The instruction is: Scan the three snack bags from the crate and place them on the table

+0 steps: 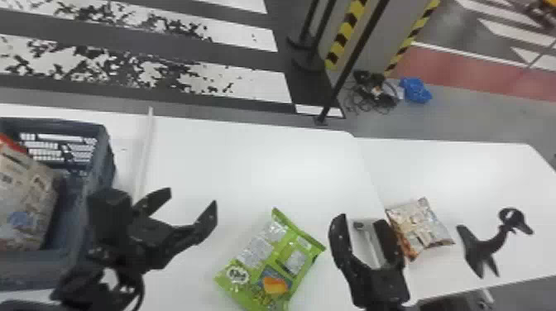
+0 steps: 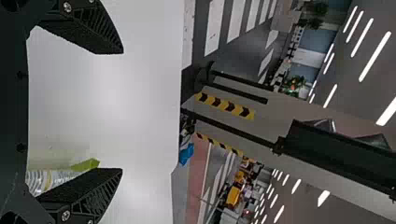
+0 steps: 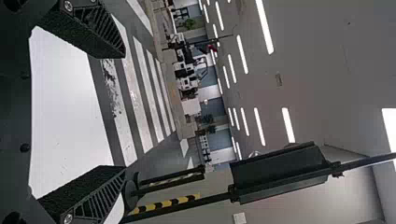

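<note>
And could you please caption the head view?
Green snack bag on the table between open left gripper and open right gripper.

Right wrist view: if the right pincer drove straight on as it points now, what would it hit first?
Nothing, as far as the picture shows: the right pincer seems to aim over the table toward the striped floor. Height is unclear, so a brush with the table can't be ruled out.

The head camera looks forward and down from above the table, covering the crate. Both wrist cameras sit closer to the table, turned sideways, facing across it towards the ceiling lights. All three views share the table, striped floor and hazard tape. The right wrist view's indistinct background is probably the far wall.
</note>
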